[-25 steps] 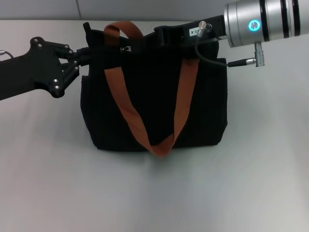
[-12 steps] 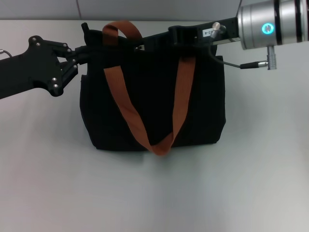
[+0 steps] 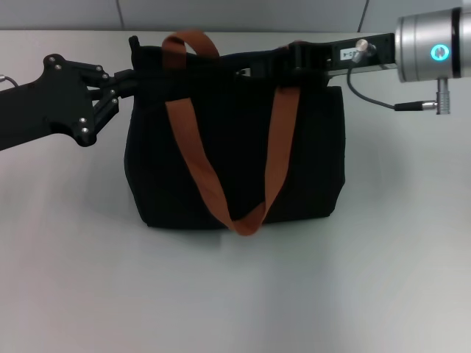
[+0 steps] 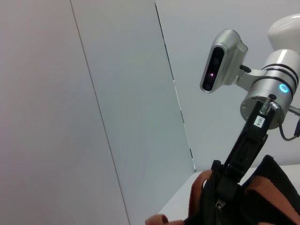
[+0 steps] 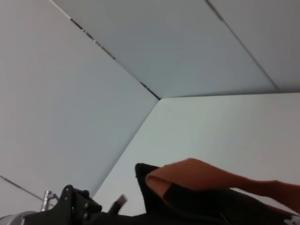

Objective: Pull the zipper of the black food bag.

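Head view: left gripper [image 3: 126, 79] clamps the bag [image 3: 235, 158] at its far-left top corner; right gripper [image 3: 254, 70] pinches the zipper [image 3: 241, 73] mid-top. Best: pull straight rightward along track, left side braced.

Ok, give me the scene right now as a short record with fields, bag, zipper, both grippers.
bag: black food bag upright on the table, orange handles draped over its front
zipper: silver pull tab on the top edge, at the right gripper's tip
left gripper: left gripper at the bag's top left corner
right gripper: right gripper reaching along the top edge to the zipper
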{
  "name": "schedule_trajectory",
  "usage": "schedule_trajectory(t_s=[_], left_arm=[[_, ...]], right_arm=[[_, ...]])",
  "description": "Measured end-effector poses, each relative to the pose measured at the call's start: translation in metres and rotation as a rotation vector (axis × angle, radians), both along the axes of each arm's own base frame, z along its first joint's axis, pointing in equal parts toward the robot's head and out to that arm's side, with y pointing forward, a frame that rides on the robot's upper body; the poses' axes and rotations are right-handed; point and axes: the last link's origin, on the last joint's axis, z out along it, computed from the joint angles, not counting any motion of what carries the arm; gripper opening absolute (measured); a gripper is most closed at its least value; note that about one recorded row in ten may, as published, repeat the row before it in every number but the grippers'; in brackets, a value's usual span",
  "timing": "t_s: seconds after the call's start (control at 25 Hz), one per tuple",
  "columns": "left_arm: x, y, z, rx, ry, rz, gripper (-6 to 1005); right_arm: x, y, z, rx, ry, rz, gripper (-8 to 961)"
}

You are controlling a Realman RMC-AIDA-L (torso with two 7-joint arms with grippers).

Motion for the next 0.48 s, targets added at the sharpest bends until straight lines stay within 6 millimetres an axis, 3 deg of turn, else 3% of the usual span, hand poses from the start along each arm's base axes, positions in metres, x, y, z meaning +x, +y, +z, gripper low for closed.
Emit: schedule_trajectory(t_s=[0.48], left_arm=[[-0.001, 0.001, 0.001, 0.003, 0.002, 0.004, 32]], right_arm=[[0.022, -0.002, 0.02, 0.066, 0.009, -0.051, 11]])
